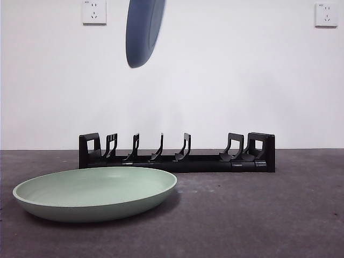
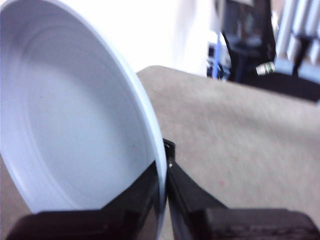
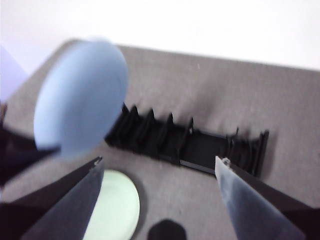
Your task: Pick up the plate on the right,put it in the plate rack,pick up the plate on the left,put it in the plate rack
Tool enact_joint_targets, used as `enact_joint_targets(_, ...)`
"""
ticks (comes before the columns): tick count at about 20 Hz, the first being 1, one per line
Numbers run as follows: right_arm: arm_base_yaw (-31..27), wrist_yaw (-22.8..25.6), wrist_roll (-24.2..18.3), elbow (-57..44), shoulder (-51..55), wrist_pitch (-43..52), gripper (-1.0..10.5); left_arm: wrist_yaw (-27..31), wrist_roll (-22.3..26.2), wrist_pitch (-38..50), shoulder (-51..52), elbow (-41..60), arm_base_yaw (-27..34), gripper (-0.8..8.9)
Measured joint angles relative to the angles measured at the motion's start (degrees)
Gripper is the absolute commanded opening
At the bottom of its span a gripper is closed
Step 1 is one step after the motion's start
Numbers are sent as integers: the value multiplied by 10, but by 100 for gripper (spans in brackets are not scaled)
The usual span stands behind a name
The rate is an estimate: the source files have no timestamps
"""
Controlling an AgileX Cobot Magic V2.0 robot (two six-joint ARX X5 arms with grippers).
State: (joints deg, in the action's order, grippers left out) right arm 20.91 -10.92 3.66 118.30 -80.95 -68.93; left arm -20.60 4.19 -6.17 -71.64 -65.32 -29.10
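Blue plate (image 1: 144,29): held up in the air, nearly edge-on in front view, tilted close to vertical, top cut by the frame edge. High above the table, over the left part of the rack, well apart from it. Left wrist view shows its pale blue inside w/ faint rings (image 2: 70,115). Right wrist view shows it blurred, as a blue oval (image 3: 82,102) above the rack's left end.

Left gripper (image 2: 164,172): jaws closed on blue plate's rim, one black jaw on the inner face, one on the outer, rim pinched between. Gripper itself not visible in front view.

Right gripper (image 3: 159,175): jaws spread wide, nothing between them. Up high, looking down on rack and table. Not in front view.

Green plate (image 1: 95,192): pale green, flat on the table, right way up, front-left, near the camera. Just in front of rack's left half, apart from it. Right wrist view shows part of it (image 3: 114,205), between the jaws in the picture but down on the table.

Plate rack (image 1: 177,153): long, low, black, curved upright prongs, blocky pieces at both ends. Sits on the table toward the back wall, lengthwise across the view. No plate in any slot. Also in right wrist view (image 3: 192,142).

Table (image 1: 258,215): dark grey, mottled surface.

Wall: white, w/ two sockets, one upper left (image 1: 94,12), one upper right (image 1: 326,14).
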Motion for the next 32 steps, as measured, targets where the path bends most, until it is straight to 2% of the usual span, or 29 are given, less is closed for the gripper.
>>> enact_joint_targets(5, 0, 0, -17, -4, -5, -53, 382, 13, -55, 23, -54, 0, 37, -8)
enact_joint_targets(13, 0, 0, -22, -8, -5, -79, 382, 3, -83, 87, -145, 0, 78, -8)
enact_joint_targets(26, 0, 0, -22, -9, -5, -78, 382, 3, -66, 108, -244, 0, 89, -8)
enact_joint_targets(32, 0, 0, -29, -9, -5, -78, 382, 27, -26, 74, -247, 0, 89, -8)
